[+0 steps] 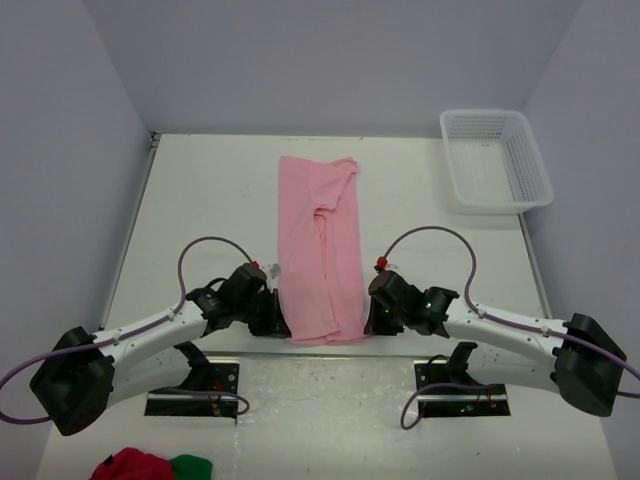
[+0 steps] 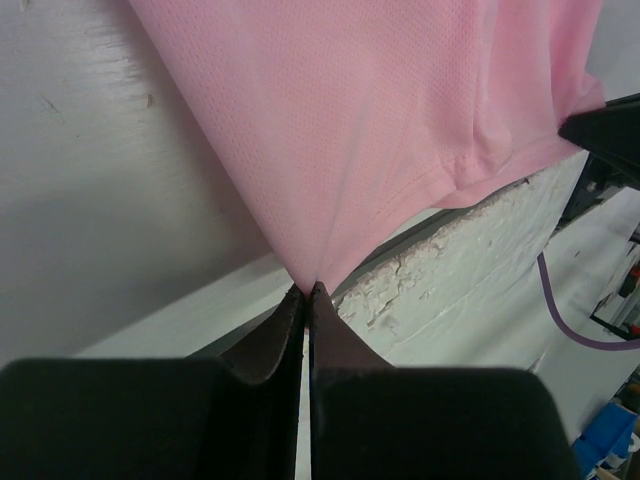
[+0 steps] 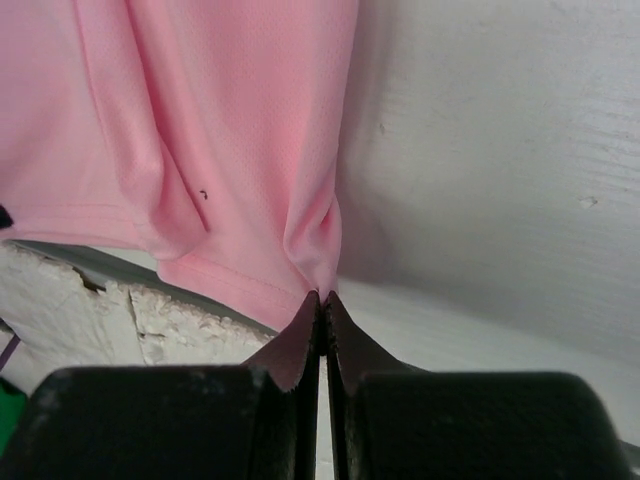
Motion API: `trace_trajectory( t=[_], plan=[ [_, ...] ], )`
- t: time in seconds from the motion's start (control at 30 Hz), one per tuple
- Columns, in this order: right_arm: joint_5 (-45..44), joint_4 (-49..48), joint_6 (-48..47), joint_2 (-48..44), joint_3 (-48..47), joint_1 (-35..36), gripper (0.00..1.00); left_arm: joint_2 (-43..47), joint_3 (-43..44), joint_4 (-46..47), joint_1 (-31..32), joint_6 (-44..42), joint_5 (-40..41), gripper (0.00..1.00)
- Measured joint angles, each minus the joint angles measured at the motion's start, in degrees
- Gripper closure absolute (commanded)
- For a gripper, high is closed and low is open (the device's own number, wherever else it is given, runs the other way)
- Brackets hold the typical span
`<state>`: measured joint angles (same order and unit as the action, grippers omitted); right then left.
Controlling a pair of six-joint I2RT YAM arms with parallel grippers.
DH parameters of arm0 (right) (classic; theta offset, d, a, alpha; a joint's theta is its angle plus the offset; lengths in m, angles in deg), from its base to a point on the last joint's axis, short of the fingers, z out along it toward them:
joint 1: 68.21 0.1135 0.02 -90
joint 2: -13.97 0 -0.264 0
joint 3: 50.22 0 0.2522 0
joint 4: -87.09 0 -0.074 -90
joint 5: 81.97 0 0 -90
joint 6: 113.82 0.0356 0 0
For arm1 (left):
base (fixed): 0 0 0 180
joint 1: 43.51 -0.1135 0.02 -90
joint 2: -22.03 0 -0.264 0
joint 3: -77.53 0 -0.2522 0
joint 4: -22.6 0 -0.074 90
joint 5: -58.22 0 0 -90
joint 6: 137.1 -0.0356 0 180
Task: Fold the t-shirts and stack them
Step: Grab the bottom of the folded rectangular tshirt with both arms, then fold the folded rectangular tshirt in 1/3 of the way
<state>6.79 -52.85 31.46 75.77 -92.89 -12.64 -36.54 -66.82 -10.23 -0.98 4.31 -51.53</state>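
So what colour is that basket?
White; the basket shows only in the top external view.

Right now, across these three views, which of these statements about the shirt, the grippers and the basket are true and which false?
1. The light pink cotton t-shirt lies as a long narrow strip on the white table. True.
2. The left gripper hangs open above the shirt. False: it is shut on the shirt's near corner.
3. The right gripper pinches the shirt's near edge. True.
4. The white plastic mesh basket holds a folded shirt. False: no shirt is in it.
5. Red and green cloth lies at the near left. True.
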Motion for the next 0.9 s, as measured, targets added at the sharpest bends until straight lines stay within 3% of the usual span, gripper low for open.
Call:
trace_trajectory(
  t=[0.2, 0.43, 0.67, 0.9],
  plan=[
    [-3.8, 5.0, -1.7, 0.1, -7.1, 0.3, 1.00, -1.8, 6.0, -3.6, 0.0, -1.5, 1.3, 1.00],
    [-6.2, 7.2, -5.8, 6.6, -17.6, -2.1, 1.00, -6.8, 17.3, -4.3, -2.9, -5.2, 2.8, 1.00],
    [-5.6, 9.1, -11.8, 14.1, -24.9, -10.7, 1.00, -11.4, 25.1, -5.0, -14.4, -10.5, 2.1, 1.00],
    [-3.2, 10.1, -19.1, 25.3, -37.2, -18.0, 1.00, -23.3, 34.6, -4.3, -15.9, -13.6, 1.5, 1.00]
  ],
)
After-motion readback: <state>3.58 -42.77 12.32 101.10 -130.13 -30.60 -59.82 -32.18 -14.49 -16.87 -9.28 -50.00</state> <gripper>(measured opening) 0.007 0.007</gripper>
